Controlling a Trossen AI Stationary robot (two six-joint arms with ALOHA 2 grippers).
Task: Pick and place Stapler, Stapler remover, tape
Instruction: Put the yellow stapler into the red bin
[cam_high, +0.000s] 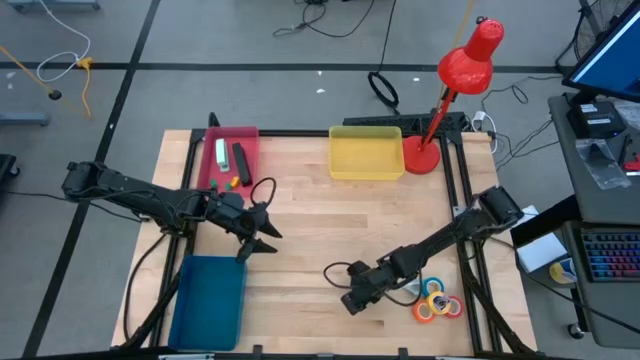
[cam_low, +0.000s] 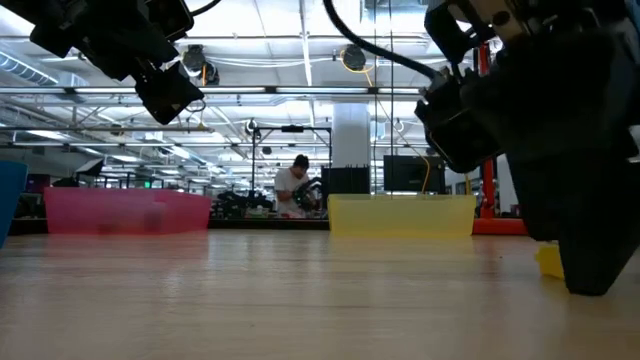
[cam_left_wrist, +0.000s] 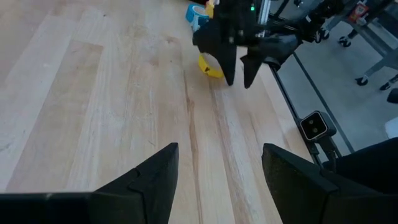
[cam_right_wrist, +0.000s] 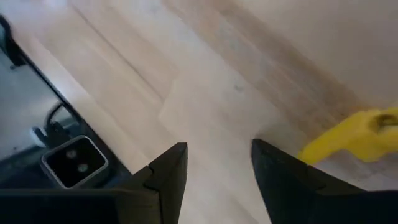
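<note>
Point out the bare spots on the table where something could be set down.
Widest bare wood lies mid-table, bordered by the yellow tray, the left gripper and the right gripper. The blue tray is empty. Crowded: the near right corner with tape rolls, and the pink tray.

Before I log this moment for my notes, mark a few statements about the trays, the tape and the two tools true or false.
1. The blue tray holds the tape rolls. False: it looks empty; the tape rolls lie on the table near the right arm.
2. The left tool is open and holds nothing. True.
3. The yellow tray stands beside the red lamp. True.
4. The right tool grips a roll of tape. False: its fingers are apart with nothing between them.
5. The pink tray has things in it. True.
</note>
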